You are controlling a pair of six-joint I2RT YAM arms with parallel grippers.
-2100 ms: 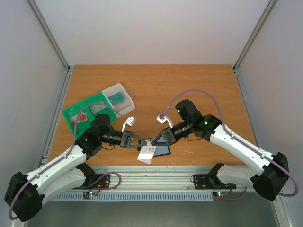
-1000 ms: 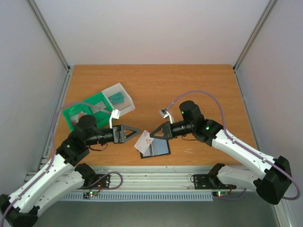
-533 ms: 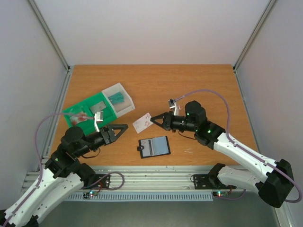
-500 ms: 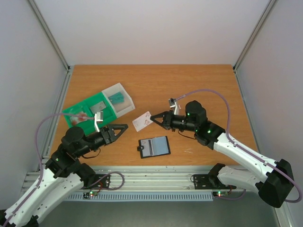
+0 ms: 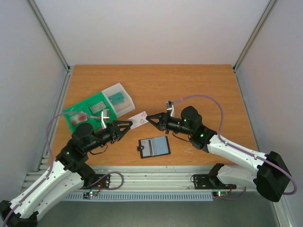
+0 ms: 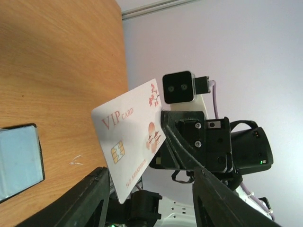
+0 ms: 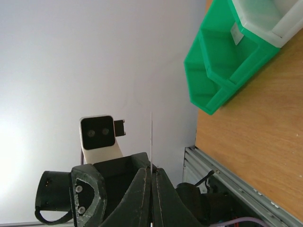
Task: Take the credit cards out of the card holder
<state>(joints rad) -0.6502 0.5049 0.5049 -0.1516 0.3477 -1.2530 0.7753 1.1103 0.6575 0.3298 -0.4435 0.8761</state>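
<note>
The job is looking well advanced. A teal card (image 5: pixel 117 98), a red-pink card (image 5: pixel 83 117) and a grey card (image 5: pixel 97 108) are lying in the tray (image 5: pixel 92 100), which is sitting at 10 o'clock from the holder (image 5: pixel 154 147). The holder is lying open and flat on the table (image 5: pixel 199 85) near the front edge, between the two arms, its greyish-blue inside facing up. Whether anything is sitting in its sleeves I cannot tell. A white card (image 5: pixel 138 120) is hanging in the air at 11 o'clock from the holder, apart from it. So what is left is probably setting this one down and checking the holder.

The right gripper (image 5: pixel 150 118) is reaching in from 3 o'clock, its arm stretched well above the table. It is pinching the card's right end with jaws fully closed, and its own camera is showing the card edge-on as a thin line rising from the fingertips. The left gripper (image 5: pixel 127 126) is pointing in from 9 o'clock, nose to nose with the right one. Its fingers (image 6: pixel 92 198) are standing partly open on either side of the card's free end, gripping nothing. I am judging that a handover is about to happen.
</note>
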